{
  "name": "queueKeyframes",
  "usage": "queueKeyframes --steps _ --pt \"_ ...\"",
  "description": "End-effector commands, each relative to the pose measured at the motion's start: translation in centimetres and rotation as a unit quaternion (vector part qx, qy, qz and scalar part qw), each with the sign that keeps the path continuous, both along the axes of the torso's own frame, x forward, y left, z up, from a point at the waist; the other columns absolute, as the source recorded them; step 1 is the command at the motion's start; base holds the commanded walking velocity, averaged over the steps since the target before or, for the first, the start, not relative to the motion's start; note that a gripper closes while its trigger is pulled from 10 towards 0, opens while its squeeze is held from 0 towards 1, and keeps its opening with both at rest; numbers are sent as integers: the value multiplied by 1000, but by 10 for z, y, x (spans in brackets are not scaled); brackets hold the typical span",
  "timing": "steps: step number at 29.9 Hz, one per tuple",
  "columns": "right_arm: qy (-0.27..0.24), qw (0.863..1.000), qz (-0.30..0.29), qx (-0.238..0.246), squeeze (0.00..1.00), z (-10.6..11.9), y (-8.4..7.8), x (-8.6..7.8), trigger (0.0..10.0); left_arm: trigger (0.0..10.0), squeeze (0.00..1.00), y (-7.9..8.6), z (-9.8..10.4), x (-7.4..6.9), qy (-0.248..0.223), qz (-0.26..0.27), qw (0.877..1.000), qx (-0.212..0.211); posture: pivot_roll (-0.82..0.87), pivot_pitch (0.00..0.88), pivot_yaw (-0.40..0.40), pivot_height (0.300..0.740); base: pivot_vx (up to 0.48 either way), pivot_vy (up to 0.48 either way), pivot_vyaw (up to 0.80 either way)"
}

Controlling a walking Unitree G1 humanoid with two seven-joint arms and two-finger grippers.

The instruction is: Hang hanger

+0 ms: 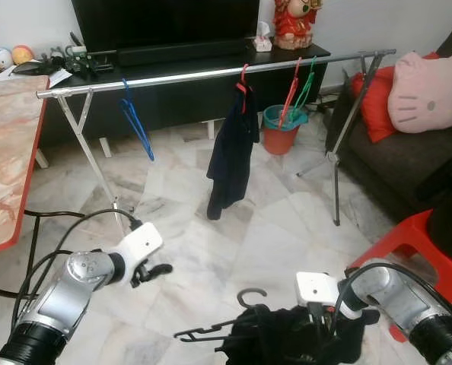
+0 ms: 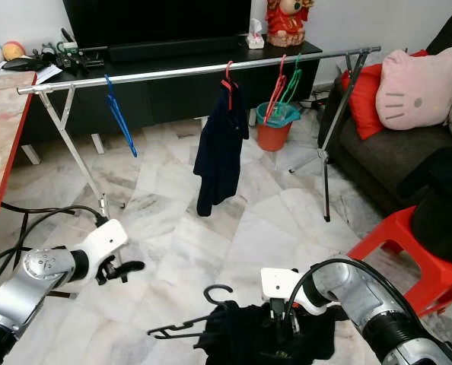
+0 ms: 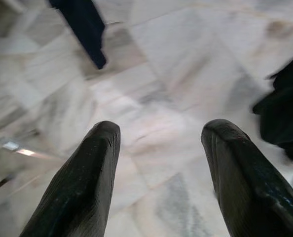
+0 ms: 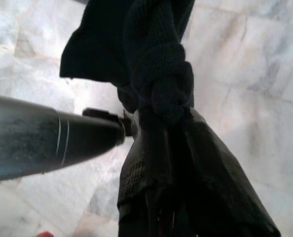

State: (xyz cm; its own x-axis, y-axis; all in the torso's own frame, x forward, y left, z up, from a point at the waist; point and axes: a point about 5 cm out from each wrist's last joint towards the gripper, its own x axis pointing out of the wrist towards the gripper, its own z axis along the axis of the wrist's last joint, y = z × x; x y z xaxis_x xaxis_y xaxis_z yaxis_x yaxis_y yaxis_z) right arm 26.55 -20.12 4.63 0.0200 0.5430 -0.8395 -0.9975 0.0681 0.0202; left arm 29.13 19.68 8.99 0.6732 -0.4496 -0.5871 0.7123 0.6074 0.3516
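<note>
A black hanger (image 1: 245, 298) carrying a black garment (image 1: 283, 342) hangs low over the floor, hook pointing up. My right gripper (image 1: 323, 318) is shut on the garment and hanger; one finger (image 4: 53, 138) presses against the bunched cloth (image 4: 161, 89). My left gripper (image 1: 156, 271) hovers to the left, open, with only floor between its fingers (image 3: 82, 182). Ahead stands a silver clothes rail (image 1: 188, 76) holding a blue hanger (image 1: 136, 125), a dark navy garment (image 1: 232, 148) on a red hanger, and red and green hangers (image 1: 296, 84).
An orange marble table (image 1: 5, 152) lies at the left. A red stool (image 1: 416, 236) and a dark sofa with a pink cushion (image 1: 428, 91) are at the right. An orange bucket (image 1: 281, 133) sits behind the rail. Black cables (image 1: 51, 220) loop along my arms.
</note>
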Motion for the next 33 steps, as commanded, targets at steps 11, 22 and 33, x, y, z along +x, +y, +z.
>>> queueKeyframes --steps 11,22,33 --pt "-90 996 -18 -2 0 35 -14 25 0 10000 0 29 -22 4 -20 188 981 41 8 0 -22 740 0 0 0" --pt "-138 990 4 -1 0 64 -11 44 0 10000 0 24 -48 -1 14 248 966 74 -4 0 -14 740 0 0 0" --pt "-167 981 7 98 0 85 14 53 0 10000 0 1 -73 -14 67 218 973 22 -9 0 -10 740 0 0 0"
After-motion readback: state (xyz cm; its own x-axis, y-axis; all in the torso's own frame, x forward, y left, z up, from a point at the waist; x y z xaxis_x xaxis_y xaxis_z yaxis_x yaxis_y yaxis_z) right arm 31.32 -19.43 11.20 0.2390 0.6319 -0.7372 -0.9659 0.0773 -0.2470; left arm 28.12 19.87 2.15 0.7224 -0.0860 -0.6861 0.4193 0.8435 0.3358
